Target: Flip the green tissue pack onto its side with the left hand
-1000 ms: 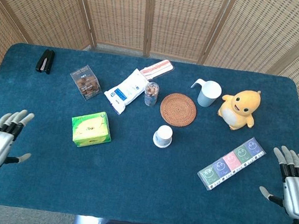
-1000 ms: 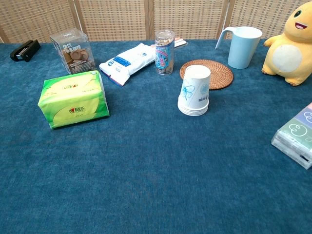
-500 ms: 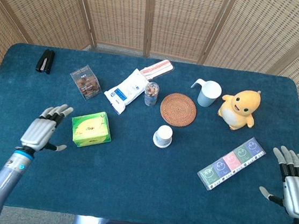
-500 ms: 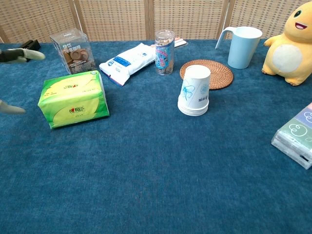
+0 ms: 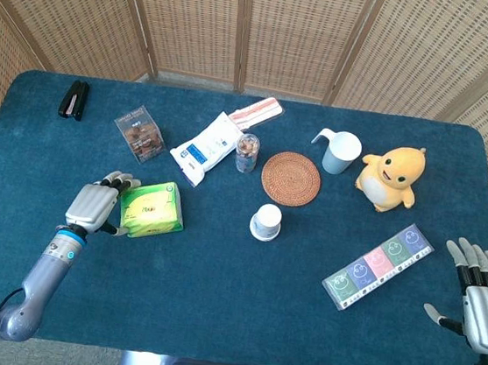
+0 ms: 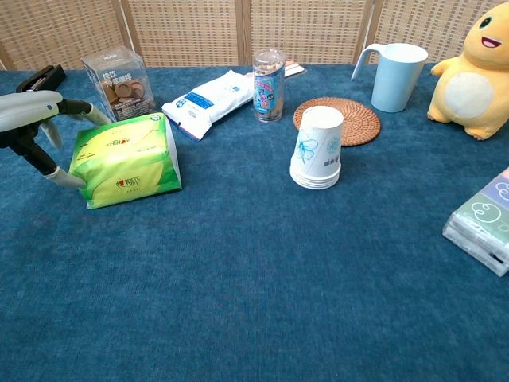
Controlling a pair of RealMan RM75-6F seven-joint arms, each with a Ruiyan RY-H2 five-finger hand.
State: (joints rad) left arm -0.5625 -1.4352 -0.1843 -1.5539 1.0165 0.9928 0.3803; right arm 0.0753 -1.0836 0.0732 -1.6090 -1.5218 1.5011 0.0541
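Note:
The green tissue pack [image 5: 154, 210] [image 6: 127, 157] lies on the blue table [image 5: 214, 294], left of centre. My left hand [image 5: 95, 208] [image 6: 33, 118] is against its left end. Fingers [image 6: 83, 107] reach over the top left edge and the thumb [image 6: 64, 177] touches the lower left corner. In the chest view the pack's left end looks slightly raised and tilted toward the right. My right hand [image 5: 482, 302] hovers with fingers spread by the table's right front corner, far from the pack and holding nothing. It does not show in the chest view.
Just behind the pack stand a clear snack box [image 5: 139, 134] and a white wipes pack [image 5: 205, 148]. Stacked paper cups [image 5: 266, 221] sit to its right. Further off are a jar [image 5: 246, 153], woven coaster [image 5: 290, 178], mug [image 5: 341, 152], yellow plush [image 5: 390, 177], pastel packet [image 5: 380, 267] and stapler [image 5: 74, 99].
My left hand moved right from the table's left edge until it met the tissue pack's left end. The pack shifted slightly right and tilted. The right hand stayed put.

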